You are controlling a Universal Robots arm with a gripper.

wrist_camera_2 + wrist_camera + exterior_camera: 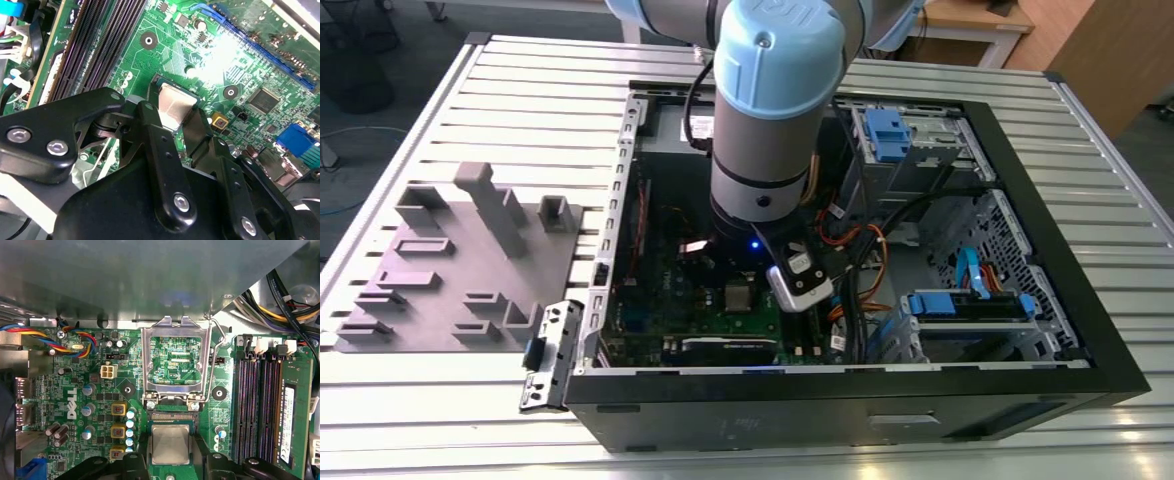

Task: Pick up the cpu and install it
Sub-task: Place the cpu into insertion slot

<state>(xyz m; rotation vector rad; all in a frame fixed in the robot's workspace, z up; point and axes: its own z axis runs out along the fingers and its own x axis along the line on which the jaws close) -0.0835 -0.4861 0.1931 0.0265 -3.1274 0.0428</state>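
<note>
Slatted metal table (467, 100) carries an open computer case (854, 405) lying on its side. A grey tray (440, 300) of moulded blocks sits beside it at the exterior view's left. My arm (767, 130) reaches down into the case, over the motherboard (95, 390).

Finding one: my gripper (170, 452) is closed on the cpu (170, 442). In both wrist views my black fingers (159, 150) bear on two opposite edges of the chip, its silver top facing up. The chip lies within the outline of the dark socket (172, 416).

Finding two, surroundings: the socket's metal load plate (146, 360) is swung open just beyond the chip, its wire lever (212, 365) alongside. Memory slots (252, 400) run near one finger, and a row of capacitors (131, 427) stands near the other. Orange and black cables (861, 270) hang beside my arm in the exterior view.

Finding three, limits: I cannot tell whether the chip is seated or held just above the socket, as my fingers cover its lower edges. In the exterior view the chip shows just below my own arm. Glare (225, 55) washes out part of the board in the second wrist view.
</note>
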